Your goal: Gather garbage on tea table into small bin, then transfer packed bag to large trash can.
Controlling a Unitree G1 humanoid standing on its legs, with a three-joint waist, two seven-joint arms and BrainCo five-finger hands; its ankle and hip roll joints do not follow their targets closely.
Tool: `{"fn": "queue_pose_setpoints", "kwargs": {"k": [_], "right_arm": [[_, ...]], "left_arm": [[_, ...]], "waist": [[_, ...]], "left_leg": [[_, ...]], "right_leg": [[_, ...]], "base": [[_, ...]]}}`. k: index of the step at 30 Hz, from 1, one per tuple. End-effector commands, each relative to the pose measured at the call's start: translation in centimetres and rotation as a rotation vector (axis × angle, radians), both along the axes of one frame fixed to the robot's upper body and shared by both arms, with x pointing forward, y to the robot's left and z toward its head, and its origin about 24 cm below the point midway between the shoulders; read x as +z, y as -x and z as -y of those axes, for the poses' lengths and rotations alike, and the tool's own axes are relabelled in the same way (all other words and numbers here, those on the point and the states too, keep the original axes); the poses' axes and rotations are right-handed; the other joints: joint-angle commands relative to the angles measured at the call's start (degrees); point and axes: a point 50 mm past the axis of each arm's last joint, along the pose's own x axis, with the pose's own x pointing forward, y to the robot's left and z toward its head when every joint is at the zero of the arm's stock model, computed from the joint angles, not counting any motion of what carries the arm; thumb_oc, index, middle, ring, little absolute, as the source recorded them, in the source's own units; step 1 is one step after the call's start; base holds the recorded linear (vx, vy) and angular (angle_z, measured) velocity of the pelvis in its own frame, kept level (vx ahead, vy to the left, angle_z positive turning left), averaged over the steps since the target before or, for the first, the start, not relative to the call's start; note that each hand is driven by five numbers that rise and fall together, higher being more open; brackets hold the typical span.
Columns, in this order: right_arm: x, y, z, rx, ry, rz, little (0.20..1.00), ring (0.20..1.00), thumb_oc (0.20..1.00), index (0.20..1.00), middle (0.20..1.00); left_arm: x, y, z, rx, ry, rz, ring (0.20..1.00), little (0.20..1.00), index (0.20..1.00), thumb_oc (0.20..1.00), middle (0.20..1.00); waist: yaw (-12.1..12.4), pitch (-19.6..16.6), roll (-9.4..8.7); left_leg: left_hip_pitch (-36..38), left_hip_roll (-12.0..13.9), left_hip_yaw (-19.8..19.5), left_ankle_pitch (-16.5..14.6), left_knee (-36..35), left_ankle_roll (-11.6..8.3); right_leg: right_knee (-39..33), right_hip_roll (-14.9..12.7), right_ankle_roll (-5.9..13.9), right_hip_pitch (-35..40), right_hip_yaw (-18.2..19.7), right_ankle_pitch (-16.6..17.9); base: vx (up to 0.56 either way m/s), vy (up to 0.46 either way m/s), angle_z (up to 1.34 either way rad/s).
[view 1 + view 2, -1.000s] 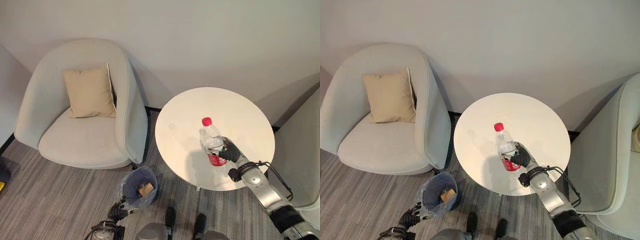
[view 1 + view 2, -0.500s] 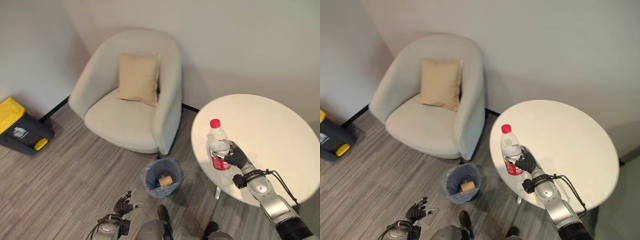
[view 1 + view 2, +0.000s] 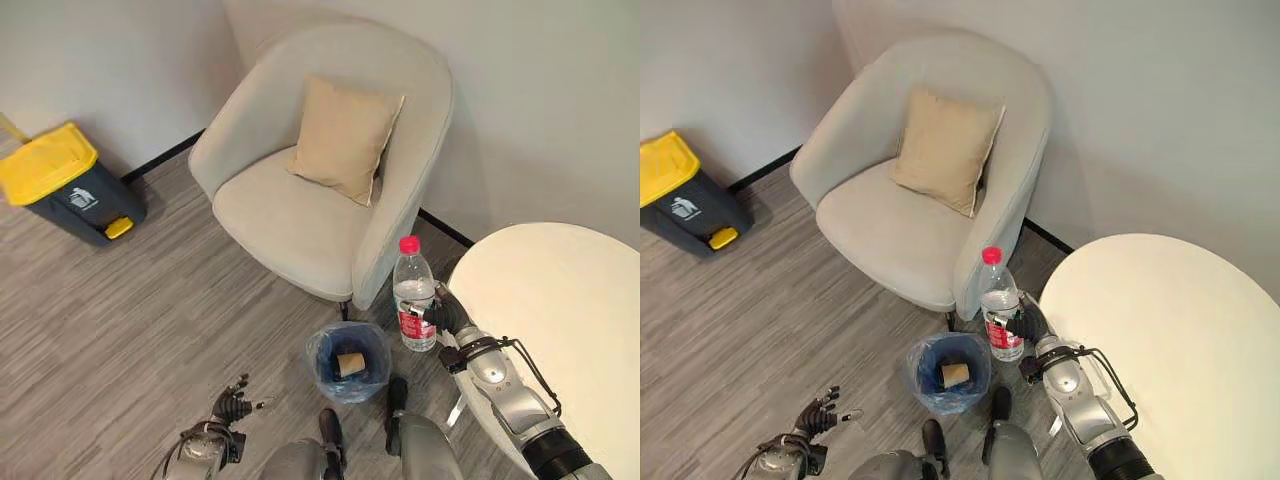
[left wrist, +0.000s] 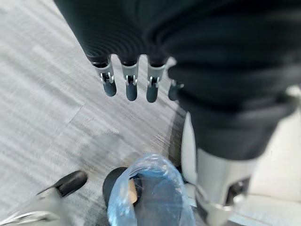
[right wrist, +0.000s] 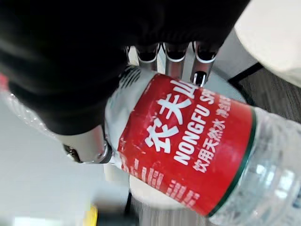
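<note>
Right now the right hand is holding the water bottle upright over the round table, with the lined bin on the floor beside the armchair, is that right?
Not quite. In the left eye view the right hand holds the water bottle upright, but off the round table, over the floor beside the lined bin by the armchair.

Floor: armchair, bin, can.

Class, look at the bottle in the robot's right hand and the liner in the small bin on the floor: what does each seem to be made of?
Bottle: clear, glossy plastic, by its see-through walls, with a red cap and label. Bin liner: thin bluish plastic film, by its crinkled, translucent rim. The right hand curls round the bottle.
</note>
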Motion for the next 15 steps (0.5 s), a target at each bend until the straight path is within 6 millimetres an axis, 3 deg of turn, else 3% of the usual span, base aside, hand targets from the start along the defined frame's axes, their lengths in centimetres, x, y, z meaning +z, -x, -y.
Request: {"fn": "queue_pose_setpoints", "kwargs": {"k": [1, 3, 4, 8, 15], "right_arm": [[4.3, -2.3, -2.3, 0.153, 0.056, 0.189, 0.200, 0.200, 0.200, 0.200, 0.200], [4.7, -3.1, -3.6, 0.191, 0.056, 0.196, 0.200, 0.200, 0.200, 0.200, 0.200], [5.4, -4.5, -5.3, 0.203, 0.052, 0.212, 0.200, 0.200, 0.200, 0.200, 0.200], [6.6, -5.7, -5.8, 0.186, 0.081, 0.264, 0.200, 0.200, 0.200, 0.200, 0.200], [10.4, -8.1, -6.6, 0.096, 0.087, 0.421, 0.200, 0.200, 0.200, 0.200, 0.200]], "left_arm": [[2.0, -3.3, -0.4, -0.068, -0.070, 0.125, 1.000, 1.000, 1.000, 1.000, 1.000], [3.1, -5.2, -0.2, -0.076, -0.080, 0.183, 1.000, 1.000, 1.000, 1.000, 1.000], [4.5, -7.7, 0.2, -0.058, -0.078, 0.258, 1.000, 1.000, 1.000, 1.000, 1.000], [5.7, -9.2, 0.2, -0.040, -0.081, 0.318, 1.000, 1.000, 1.000, 1.000, 1.000], [7.8, -11.6, 0.9, -0.035, -0.075, 0.409, 1.000, 1.000, 1.000, 1.000, 1.000]], "waist": [[-0.34, 1.51, 0.85], [0.17, 3.94, 0.98], [1.07, 6.03, 1.27], [1.45, 7.73, 1.54], [2.31, 10.79, 1.94]], "left_leg": [[-8.17, 2.17, -2.69, -1.16, 7.32, -3.59], [-13.47, 2.80, -3.76, -0.65, 10.11, -3.90], [-20.77, 3.71, -5.29, -1.53, 14.43, -4.70], [-27.62, 4.57, -5.52, -2.12, 19.32, -4.39], [-45.58, 5.98, -6.83, -4.49, 33.32, -3.70]], "right_leg": [[3.43, -1.70, 1.16, 5.02, -1.47, -8.74], [6.44, -2.28, 0.48, 0.43, -2.24, -8.91], [12.10, -3.53, -0.02, -6.40, -2.83, -11.30], [17.60, -4.37, -0.97, -13.11, -3.05, -12.80], [32.93, -6.55, -3.05, -30.76, -1.85, -17.31]], "base": [[-0.27, -0.131, 0.26], [-0.35, -0.146, 0.61], [-0.34, -0.161, 0.48], [-0.13, -0.046, 0.51], [-0.09, -0.015, 0.06]]}}
